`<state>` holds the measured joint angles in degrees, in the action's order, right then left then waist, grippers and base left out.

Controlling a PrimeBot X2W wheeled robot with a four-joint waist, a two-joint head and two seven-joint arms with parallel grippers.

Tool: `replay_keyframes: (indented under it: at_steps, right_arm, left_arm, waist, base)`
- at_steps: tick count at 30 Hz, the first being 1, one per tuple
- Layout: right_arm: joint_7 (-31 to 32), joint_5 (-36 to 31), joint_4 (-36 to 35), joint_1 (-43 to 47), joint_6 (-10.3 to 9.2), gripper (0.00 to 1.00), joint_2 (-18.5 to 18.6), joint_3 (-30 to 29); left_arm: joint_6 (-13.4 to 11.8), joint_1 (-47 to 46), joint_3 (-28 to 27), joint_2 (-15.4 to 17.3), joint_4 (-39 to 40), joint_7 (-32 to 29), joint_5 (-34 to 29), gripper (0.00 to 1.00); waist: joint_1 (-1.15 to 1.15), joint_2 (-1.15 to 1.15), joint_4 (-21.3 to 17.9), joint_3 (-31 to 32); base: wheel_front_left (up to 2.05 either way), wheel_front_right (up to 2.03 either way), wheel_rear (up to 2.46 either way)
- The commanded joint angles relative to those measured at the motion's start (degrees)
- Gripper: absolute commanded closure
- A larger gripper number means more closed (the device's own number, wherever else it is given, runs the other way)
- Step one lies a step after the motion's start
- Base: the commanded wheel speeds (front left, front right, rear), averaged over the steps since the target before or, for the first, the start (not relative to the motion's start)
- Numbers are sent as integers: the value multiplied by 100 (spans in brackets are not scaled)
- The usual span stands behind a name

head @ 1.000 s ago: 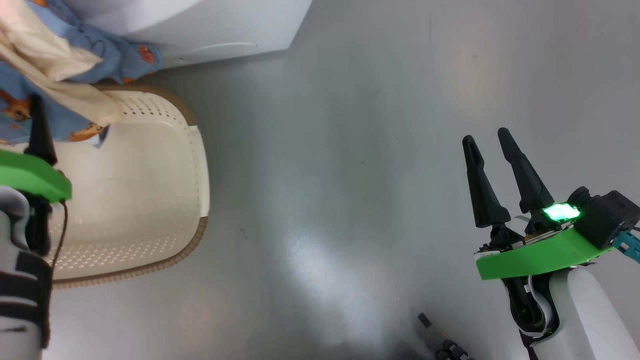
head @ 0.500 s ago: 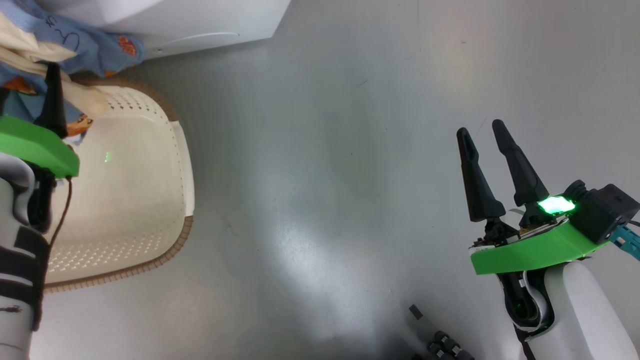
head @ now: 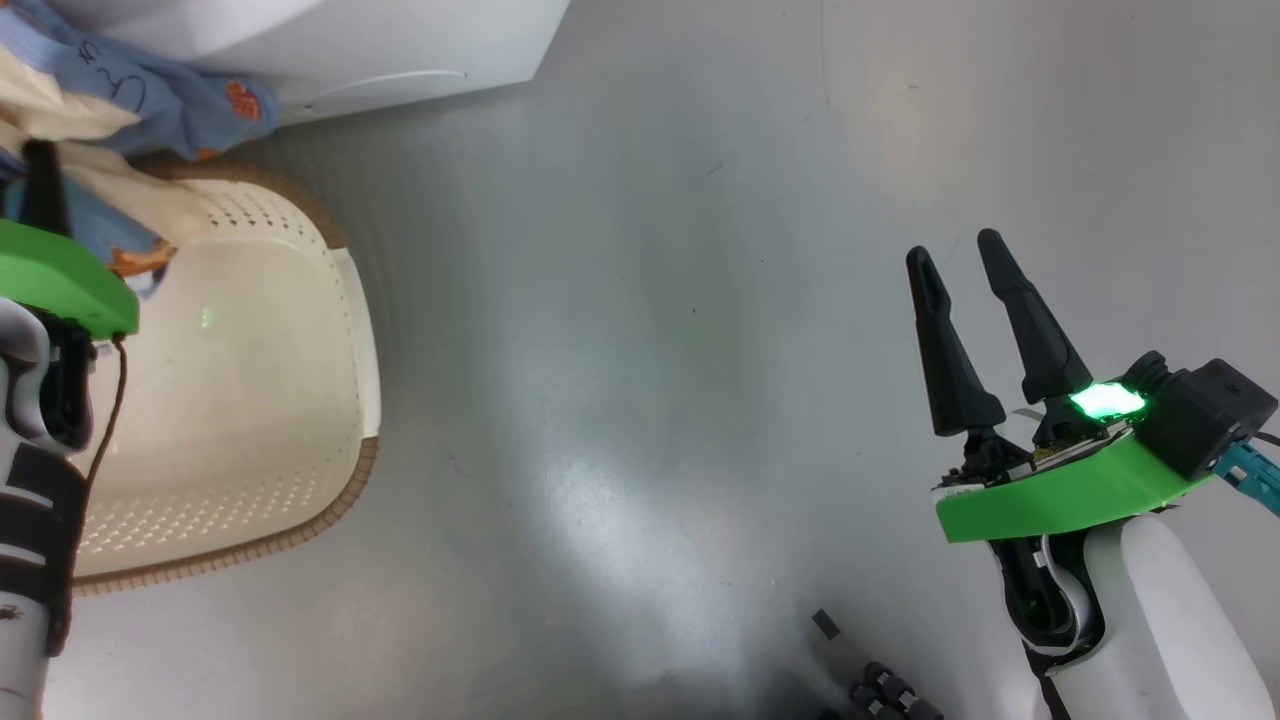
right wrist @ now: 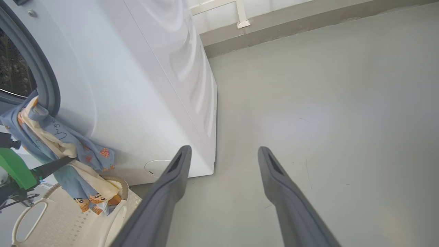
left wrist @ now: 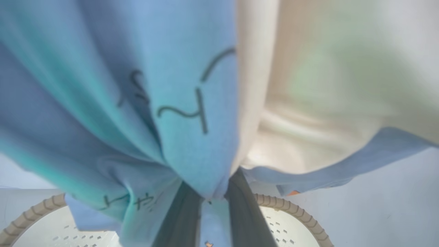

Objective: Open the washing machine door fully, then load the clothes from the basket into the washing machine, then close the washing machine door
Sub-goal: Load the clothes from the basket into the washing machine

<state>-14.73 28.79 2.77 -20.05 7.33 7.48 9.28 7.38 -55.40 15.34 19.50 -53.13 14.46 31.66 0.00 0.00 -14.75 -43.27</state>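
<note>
Far left in the head view: left gripper (head: 40,185), one dark finger rising from a green wrist plate (head: 60,285), tip lost in the clothes (head: 150,95). From its own wrist camera: both fingers (left wrist: 176,219) closed tight on a bunch of blue printed cloth, with the cream piece hanging alongside to the right.

Clothes lifted and stretched in a long hank. Seen from the right wrist camera: upper end against the grey gasket (right wrist: 48,82) at the lower edge of the washer's mouth, lower end dangling inside the far end of the basket (head: 350,300). Touching the basket's bottom or not: cannot tell.

Basket on the floor (head: 650,350), just in front of the washer (head: 400,40), brown rim and perforated cream walls in plain sight. Washer behind it, white and boxy, round flap (right wrist: 157,168) low on the front, dark drum showing past the gasket.

Middle: grey glossy floor, with a pale streak of glare.

Right: right gripper (head: 950,250), fingers (right wrist: 164,199) spread apart, gripping nothing, pointing forward above the floor. Well apart from basket and clothes. Lamp (head: 1100,400) lit green at its wrist, above another green plate.
</note>
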Motion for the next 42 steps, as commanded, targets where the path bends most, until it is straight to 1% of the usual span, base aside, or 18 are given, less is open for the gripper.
replay_keyframes:
  at_steps: [1, 7, 13, 20, 21, 26, 30, 35, 38, 39, 42]
  right_arm:
    - [-27, -33, -114, 110, 16, 0, 2, 87]
    - [-27, -38, -108, 140, 16, 0, -21, 31]
    - [-27, -48, -100, 185, 16, 0, -42, -4]
    - [-27, -28, -64, 258, 16, 0, -23, -29]
    - [-27, -28, -64, 258, 16, 0, -23, -29]
    - [-27, -8, -34, 312, 16, 0, -11, -31]
    - [-27, 5, -22, 357, 16, 0, -21, -28]
    - [-27, 31, -11, 395, 16, 0, -56, -6]
    - [-27, 49, -3, 392, 16, 0, -90, 21]
    - [-27, 64, 3, 383, 16, 0, -116, 32]
    - [-27, 79, 8, 374, 16, 0, -160, 21]
  left_arm:
    - [11, -110, -118, 289, 271, 54, 80, 100]
    - [11, 152, -184, 259, 644, 54, 215, 100]
    - [11, 606, -499, 116, 1339, 54, 310, 100]
    - [11, 1171, -788, -121, 2315, 54, 257, 100]
    - [11, 1171, -788, -121, 2315, 54, 257, 100]
    - [11, 1396, -1062, -198, 2980, 54, 137, 100]
    - [11, 1395, -1227, -175, 3327, 54, -1, 100]
    - [11, 1132, -1255, 13, 3319, 54, -129, 100]
    - [11, 809, -1224, 161, 3017, 54, -157, 100]
    - [11, 535, -1166, 255, 2762, 54, -133, 100]
    - [11, 99, -1025, 372, 2330, 54, -132, 100]
  waist:
    - [0, 0, 10, 11]
    - [0, 0, 98, 109]
    - [0, 0, 244, 276]
    - [0, 0, 395, 531]
    - [0, 0, 395, 531]
    - [0, 0, 449, 694]
    - [0, 0, 466, 784]
    - [0, 0, 445, 842]
    - [0, 0, 407, 835]
    - [0, 0, 373, 816]
    - [0, 0, 321, 793]
  base:
    - [0, 0, 0]
    - [0, 0, 0]
    - [0, 0, 0]
    - [0, 0, 0]
    - [0, 0, 0]
    - [0, 0, 0]
    - [0, 0, 0]
    - [0, 0, 0]
    - [0, 0, 0]
    - [0, 0, 0]
    - [0, 0, 0]
